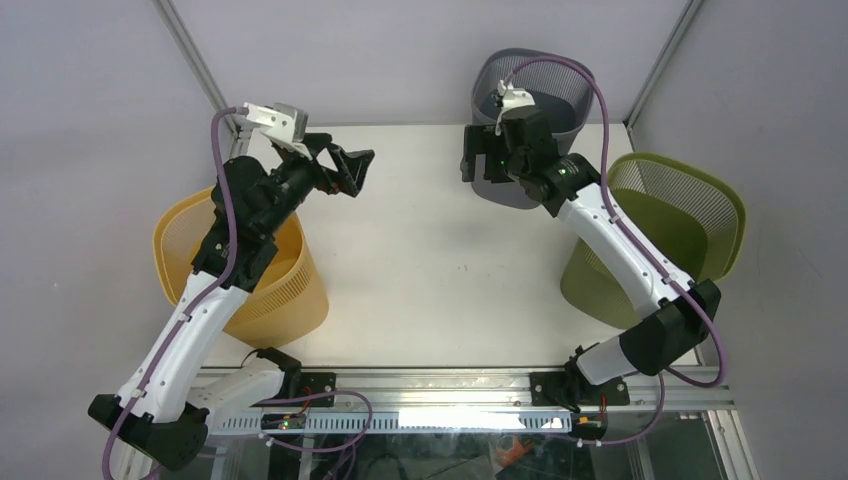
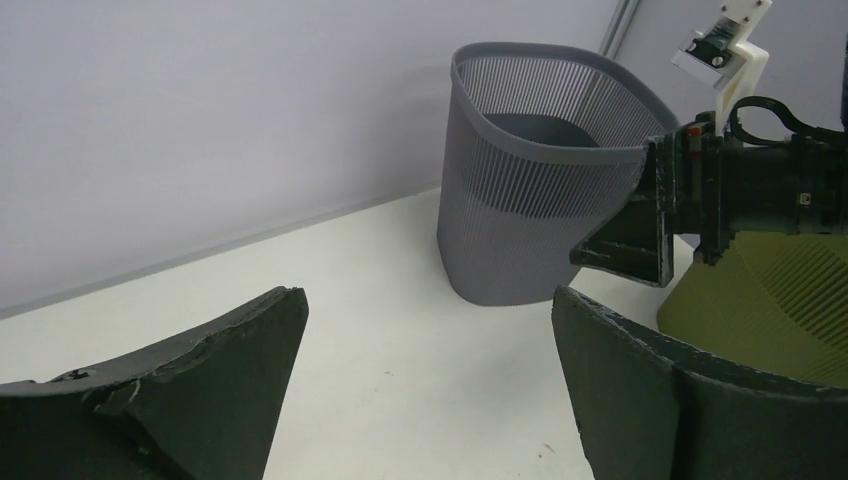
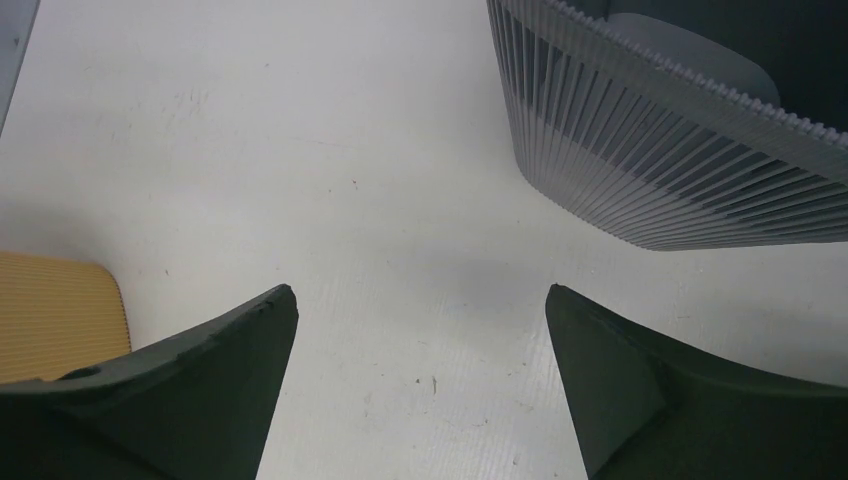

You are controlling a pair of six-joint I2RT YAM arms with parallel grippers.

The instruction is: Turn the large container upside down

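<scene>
Left hand [image 1: 356,172] spread wide — right hand [image 1: 482,172] too, beside upright grey basket [image 1: 566,88].

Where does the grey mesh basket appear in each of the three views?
Top external: grey mesh basket at the far table edge, right of centre, partly behind the right arm.
Left wrist: grey mesh basket upper centre, upright.
Right wrist: grey mesh basket in the upper right corner, cut off by the frame.
Shared landmark: the white table it stands on, visible in all three.
</scene>
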